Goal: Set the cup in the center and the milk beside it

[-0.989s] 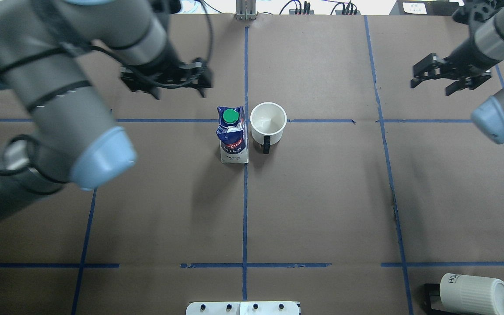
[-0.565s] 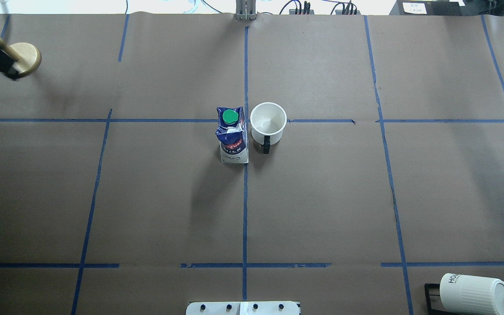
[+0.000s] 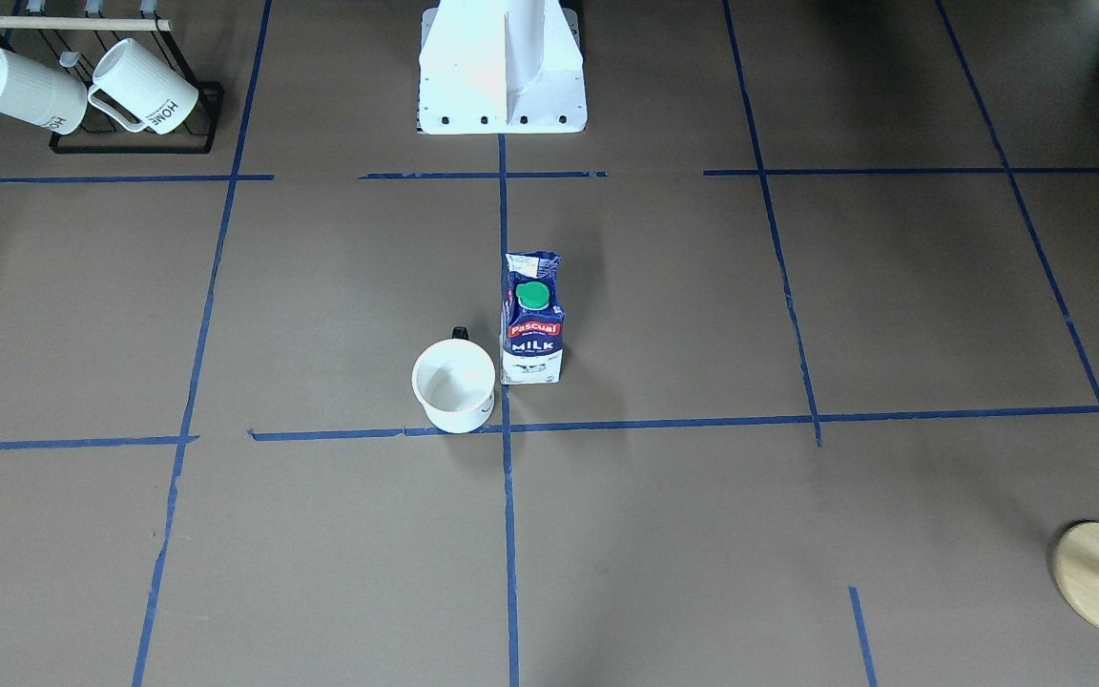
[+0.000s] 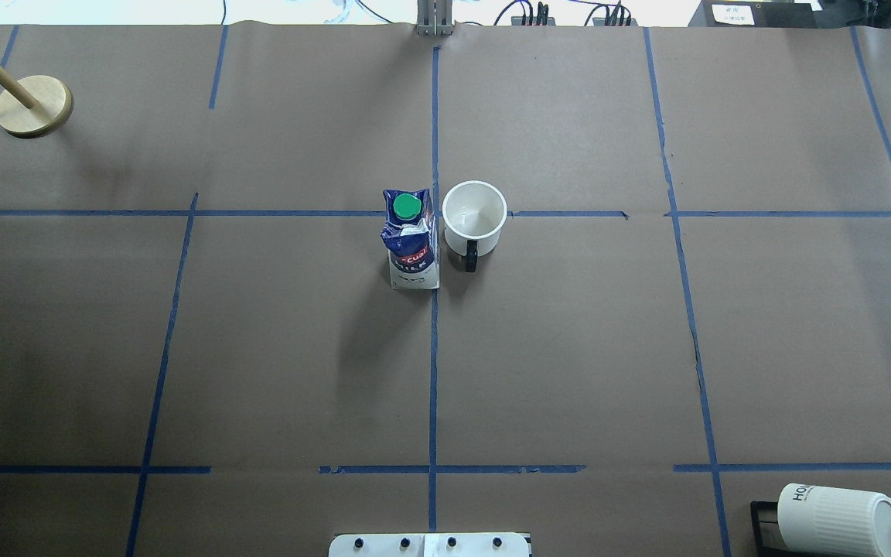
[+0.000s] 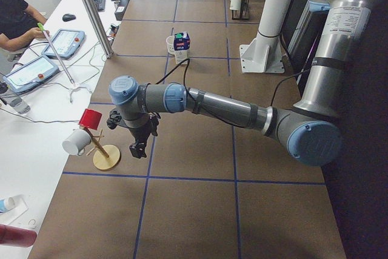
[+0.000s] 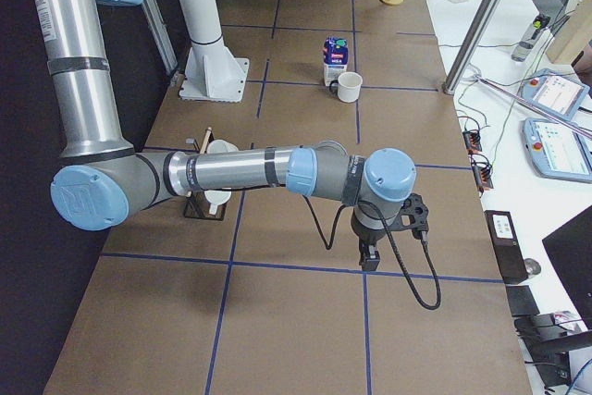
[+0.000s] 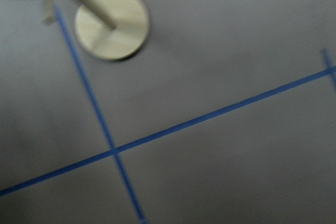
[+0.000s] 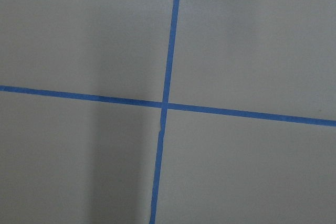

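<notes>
The white cup (image 4: 475, 210) with a black handle stands upright just right of the center tape crossing (image 4: 435, 213). The blue and white milk carton (image 4: 412, 244) with a green cap stands upright right beside it, on the crossing's left. Both also show in the front view: the cup (image 3: 454, 382) and the milk (image 3: 532, 324). Neither gripper touches them. The left gripper (image 5: 138, 148) shows only in the left side view, over the table's left end. The right gripper (image 6: 368, 258) shows only in the right side view, over the right end. Both are open.
A wooden mug tree (image 4: 34, 104) stands at the far left corner, next to the left gripper, with a red cup (image 5: 91, 118) and a white cup on its pegs. A black rack with ribbed HOME mugs (image 3: 92, 95) stands near the robot's base (image 3: 502, 67).
Both arms have drawn out of the overhead view to the table's two ends. The cup and the milk have not moved.
</notes>
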Action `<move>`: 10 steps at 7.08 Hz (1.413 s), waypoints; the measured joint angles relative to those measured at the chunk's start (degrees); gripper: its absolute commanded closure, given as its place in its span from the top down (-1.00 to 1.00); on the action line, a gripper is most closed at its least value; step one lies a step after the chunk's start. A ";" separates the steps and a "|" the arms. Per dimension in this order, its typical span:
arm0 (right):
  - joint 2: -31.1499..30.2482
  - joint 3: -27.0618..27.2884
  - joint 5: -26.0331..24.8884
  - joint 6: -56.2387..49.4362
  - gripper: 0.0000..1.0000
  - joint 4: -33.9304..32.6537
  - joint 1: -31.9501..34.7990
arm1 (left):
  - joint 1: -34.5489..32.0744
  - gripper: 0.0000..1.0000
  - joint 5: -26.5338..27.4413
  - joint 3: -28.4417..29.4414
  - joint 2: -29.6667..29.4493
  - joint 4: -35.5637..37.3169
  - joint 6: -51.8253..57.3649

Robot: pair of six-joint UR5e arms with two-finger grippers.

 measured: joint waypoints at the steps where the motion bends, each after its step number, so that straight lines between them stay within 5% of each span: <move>1: -0.20 0.05 -0.83 0.18 1.00 -0.02 -1.81 | -0.15 1.00 -0.11 -0.70 0.73 0.22 -2.76; 10: -1.51 -0.62 -0.32 0.46 1.00 0.57 -6.81 | -0.29 1.00 -5.81 -0.95 6.08 -2.23 -7.73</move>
